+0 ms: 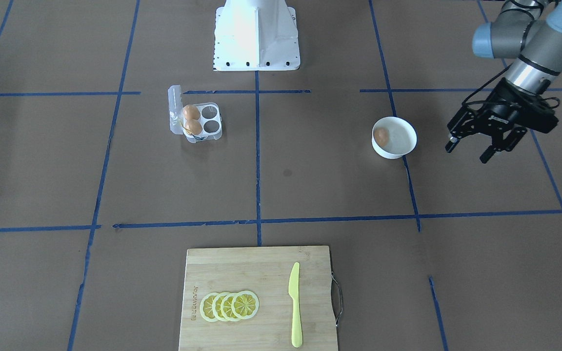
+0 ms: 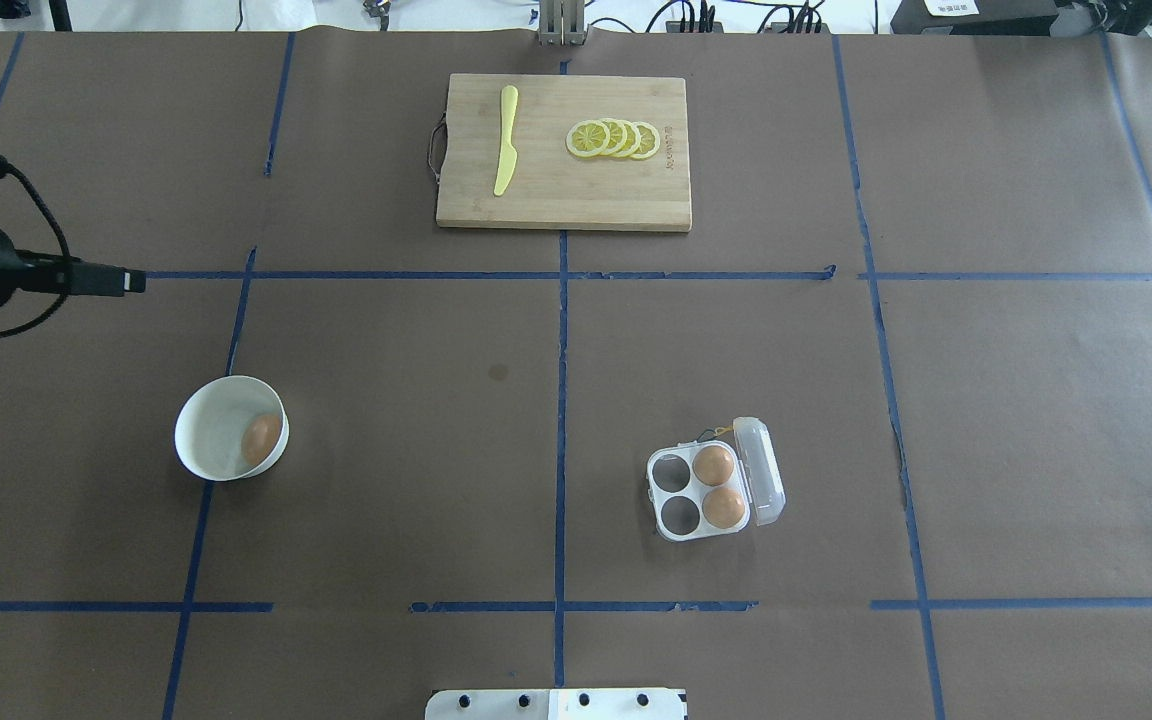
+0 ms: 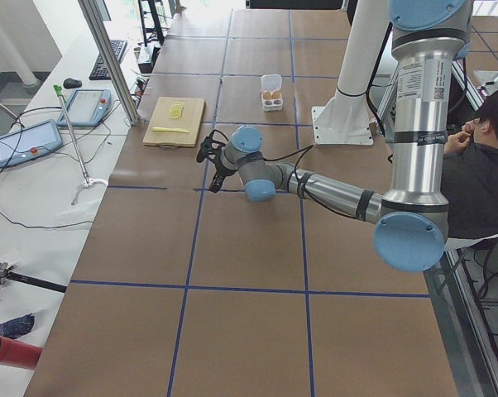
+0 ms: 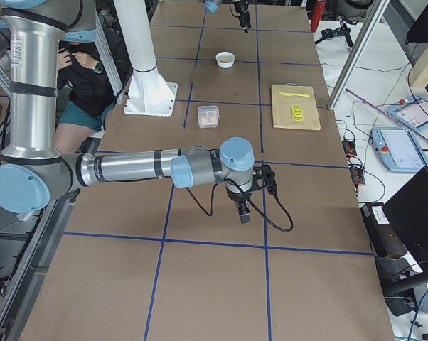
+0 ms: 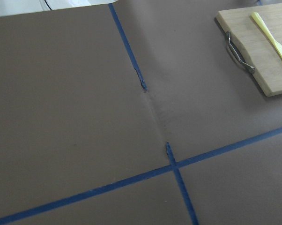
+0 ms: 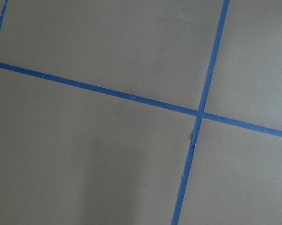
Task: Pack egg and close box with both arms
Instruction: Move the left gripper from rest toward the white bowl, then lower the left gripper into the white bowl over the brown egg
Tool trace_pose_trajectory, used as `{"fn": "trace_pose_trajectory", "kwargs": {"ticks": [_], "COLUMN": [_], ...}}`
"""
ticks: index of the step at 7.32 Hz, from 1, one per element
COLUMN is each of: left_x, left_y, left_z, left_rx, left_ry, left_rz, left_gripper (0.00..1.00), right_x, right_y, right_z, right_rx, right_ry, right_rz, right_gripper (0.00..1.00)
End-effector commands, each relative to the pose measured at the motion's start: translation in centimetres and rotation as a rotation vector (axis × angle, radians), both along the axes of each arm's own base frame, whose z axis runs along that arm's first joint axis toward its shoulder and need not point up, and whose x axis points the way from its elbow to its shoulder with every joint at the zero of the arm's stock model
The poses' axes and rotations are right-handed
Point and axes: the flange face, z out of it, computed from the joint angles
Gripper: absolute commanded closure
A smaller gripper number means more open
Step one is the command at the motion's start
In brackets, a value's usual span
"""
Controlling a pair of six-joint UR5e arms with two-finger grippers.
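Note:
The egg [image 1: 381, 136] lies in a round white bowl [image 1: 400, 124] and also shows in the overhead view [image 2: 260, 438]. The clear box [image 1: 196, 122] stands open with its lid up. It holds two more brown eggs in the cells beside the lid, and the other two cells are empty [image 2: 706, 482]. My left gripper [image 1: 467, 152] is open and empty, hanging above the table beside the bowl, apart from it. My right gripper [image 4: 244, 213] shows only in the exterior right view, high over bare table far from the box. It is open.
A wooden cutting board [image 2: 546, 205] with a yellow knife [image 2: 505, 140] and lemon slices [image 2: 614, 139] lies at the far side of the table. The white pedestal base [image 1: 256, 36] stands at the robot's edge. Blue tape lines cross the brown table cover.

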Motion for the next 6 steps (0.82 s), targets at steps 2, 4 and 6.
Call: {"fn": "trace_pose_trajectory", "kwargs": {"ticks": [2,4,6], "left_x": [6.1,9.5,11.6], "left_y": [4.2,6.7,8.5], "left_z": [-2.6,-2.1,-2.1], "left_rx": [-0.124,-0.099,-0.047], "left_ry": [-0.046,-0.074,-0.1], "left_rz": [-0.021,0.032,0.1], "left_gripper": [0.27,0.27,0.4], "right_x": [0.0,0.0,0.0], "right_y": [0.2,0.3,0.3], "right_z": [0.3,0.5,0.6], "right_rx": [-0.009,-0.012,-0.015], "right_ry": [0.001,0.001,-0.001], "right_rz": [0.001,0.001,0.001], "right_gripper": [0.0,0.0,0.0]}}
